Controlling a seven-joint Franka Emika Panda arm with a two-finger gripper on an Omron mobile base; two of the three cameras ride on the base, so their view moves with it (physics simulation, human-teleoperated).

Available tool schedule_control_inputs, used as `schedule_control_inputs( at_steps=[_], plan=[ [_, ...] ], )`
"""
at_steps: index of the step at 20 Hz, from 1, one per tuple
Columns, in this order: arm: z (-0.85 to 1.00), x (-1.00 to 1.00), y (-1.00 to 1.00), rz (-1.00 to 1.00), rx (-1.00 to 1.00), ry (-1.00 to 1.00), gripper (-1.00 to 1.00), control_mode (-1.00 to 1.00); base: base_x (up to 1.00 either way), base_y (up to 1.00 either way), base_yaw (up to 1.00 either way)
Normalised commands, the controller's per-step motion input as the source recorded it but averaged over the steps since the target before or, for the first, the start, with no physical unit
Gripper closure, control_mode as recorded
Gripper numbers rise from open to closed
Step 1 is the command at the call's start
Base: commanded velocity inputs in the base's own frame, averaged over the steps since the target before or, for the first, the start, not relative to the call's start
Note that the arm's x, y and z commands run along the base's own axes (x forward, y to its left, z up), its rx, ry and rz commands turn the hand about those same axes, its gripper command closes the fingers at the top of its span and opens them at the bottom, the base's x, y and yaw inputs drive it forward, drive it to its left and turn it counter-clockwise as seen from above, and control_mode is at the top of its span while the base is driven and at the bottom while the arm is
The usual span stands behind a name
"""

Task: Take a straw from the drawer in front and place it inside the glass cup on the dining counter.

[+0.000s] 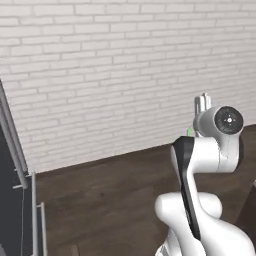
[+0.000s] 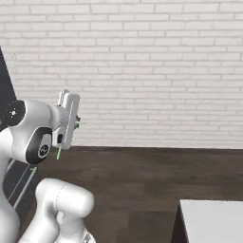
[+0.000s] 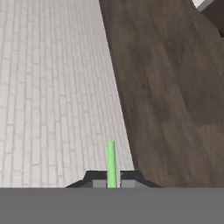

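White brick wall (image 1: 125, 75) runs across the back, w/ dark wood floor (image 1: 110, 200) below it. At far left of the left base view, a dark panel w/ a grey metal frame (image 1: 20, 170) stands upright. Moving right, the white robot arm (image 1: 200, 210) rises from the lower right corner, elbow bent, its claw (image 1: 202, 104) up near the wall. A sliver of light green straw (image 1: 189, 131) peeks out just below the hand. In the right base view the same arm is at left, the claw (image 2: 76, 122) turned sideways, and the straw (image 2: 59, 153) slants down and out from under the hand. Further right, at the bottom corner, sits the white top of the dining counter (image 2: 213, 220) on its dark base, well apart from the claw. The hand view looks along the claw (image 3: 112, 183): its two dark tips are pinched shut on the straw (image 3: 111, 162), which pokes straight out between them. The cup isn't visible, so the carry looks approx. midway, by my read. Risks from here: the straw is very thin and held near one end, so a fast swing could twist or slip it in the grip; a tilted straw could miss the cup's rim or tip the cup over on the way in.
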Motion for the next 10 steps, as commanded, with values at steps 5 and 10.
schedule_control_inputs(
  at_steps=[5, 10],
  plan=[
    [0.00, 0.00, 0.00, 0.00, 0.00, 0.00, 1.00, 1.00, 1.00, 0.00, -0.49],
    [0.00, 0.00, 0.00, 0.00, 0.00, 0.00, 1.00, 1.00, 1.00, 0.00, -0.53]
  ],
)
